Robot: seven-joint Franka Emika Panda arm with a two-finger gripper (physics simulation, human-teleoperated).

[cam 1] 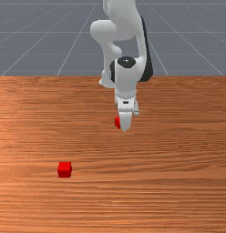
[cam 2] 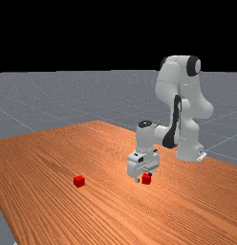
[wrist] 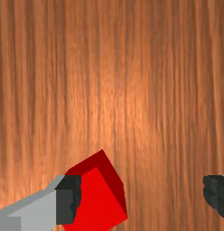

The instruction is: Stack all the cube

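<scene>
The gripper [wrist: 142,196] is hovering low over the table [cam 1: 156,195], its fingers [wrist: 68,200] standing wide apart and having hold of nothing. The near cube [wrist: 95,203] is lying just by the gripper, off its middle and partly beneath one finger; whether the two are touching, the pictures are not telling. The far cube [cam 1: 64,169] is sitting well apart from the gripper, toward the front view's left and nearer that camera. The step in hand is likely becoming a grasp of the near cube, and doing it well is calling for shifting the gripper sideways until the cube is lying midway between the fingers. Because the cube's faces are slanting to the fingers, turning the gripper to square with them is also helping before any lowering. Going straight down from here is risking a fingertip pressing on the cube's top, and closing while off-centre is risking a shove or a twisted grip. As for containers, both cubes are resting directly on the table rather than inside anything, and no stack is standing.
</scene>
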